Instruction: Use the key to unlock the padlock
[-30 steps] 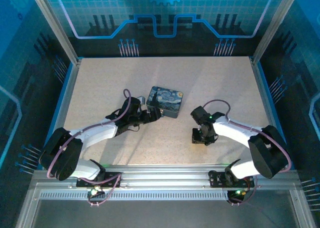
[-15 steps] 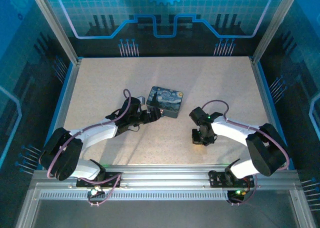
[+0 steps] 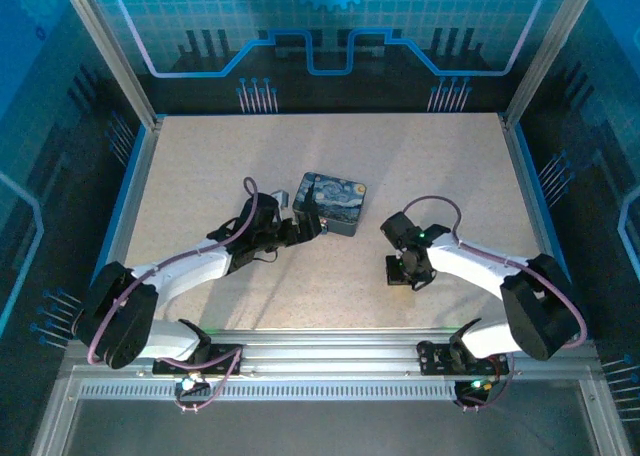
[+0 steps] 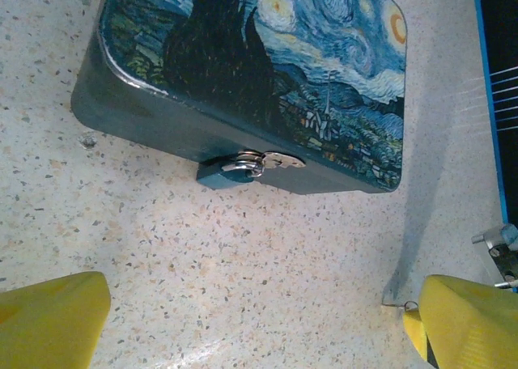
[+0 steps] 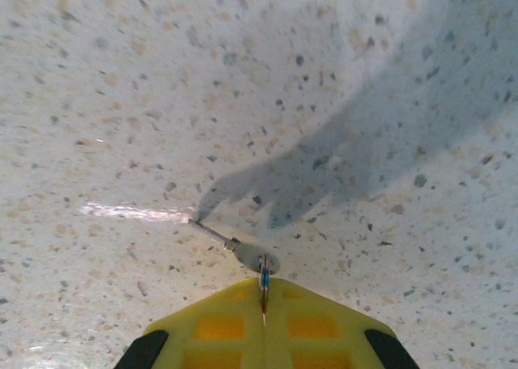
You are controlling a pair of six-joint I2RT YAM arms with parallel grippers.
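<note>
The tiny dark bluish padlock hangs by its silvery shackle from the hasp on the near side of the night-sky tin, with its body resting on the table. My left gripper is open just short of it, one yellow finger on each side of bare tabletop. It sits beside the tin's near left corner. My right gripper is shut on the head of the thin key. The key's blade slants left with its tip at the table. This gripper stands right of the tin.
The tin lies mid-table on the speckled tabletop. Blue side rails and metal posts border the table. A metal rail runs along the near edge by the arm bases.
Both arms have barely shifted. The right gripper has nudged slightly, and has just closed on the key. The tin and the padlock have stayed put.
</note>
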